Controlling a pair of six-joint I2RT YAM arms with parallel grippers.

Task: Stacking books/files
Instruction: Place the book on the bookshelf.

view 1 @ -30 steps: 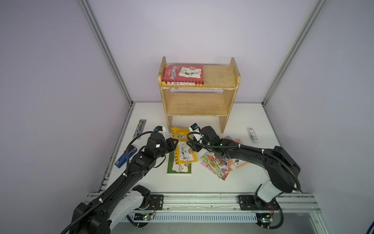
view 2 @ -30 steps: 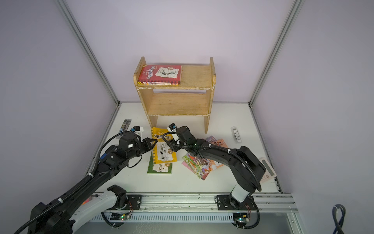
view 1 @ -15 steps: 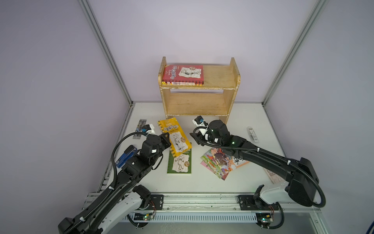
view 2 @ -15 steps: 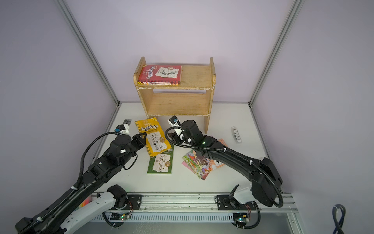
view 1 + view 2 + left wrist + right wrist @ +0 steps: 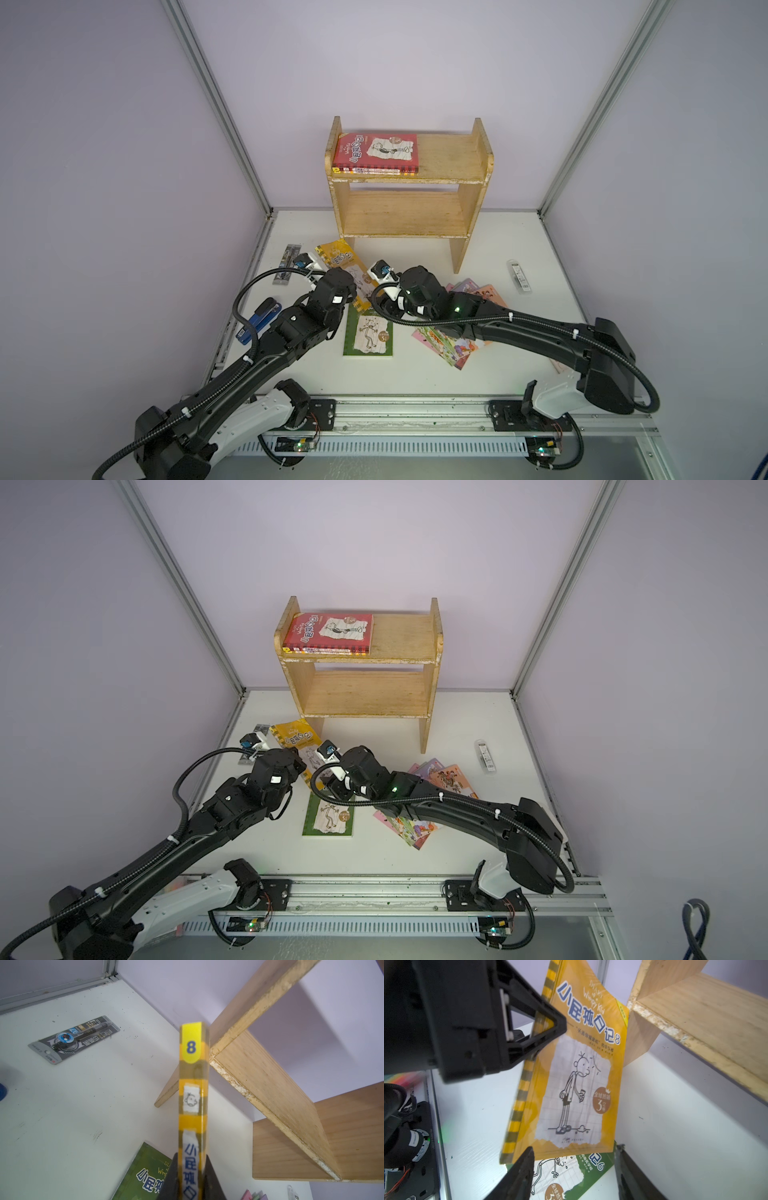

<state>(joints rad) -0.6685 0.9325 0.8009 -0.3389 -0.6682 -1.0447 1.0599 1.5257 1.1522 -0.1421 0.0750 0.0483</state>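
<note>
One book airborne: yellow paperback with stick-boy sketch (image 5: 338, 259), clear of the white bench (image 5: 505, 237), tilted, front cover facing the right wrist camera.
Left gripper (image 5: 192, 1176): clamped on the yellow book's striped spine; one finger (image 5: 558, 1024) sits on the spine at title height.
Right gripper (image 5: 575, 1147): jaws apart, nothing held, at the yellow book's lower edge; can't tell if it touches.
Green paperback (image 5: 368, 336): stick-boy in another pose, flat on the bench under the yellow book's low end, between the two arms.
Red paperback (image 5: 376, 151): flat on the top board of the light wooden two-board shelf (image 5: 407, 212), more spines beneath it.
Thin cartoon books (image 5: 446, 351): fanned on the bench, partly under the right arm (image 5: 540, 332).
</note>
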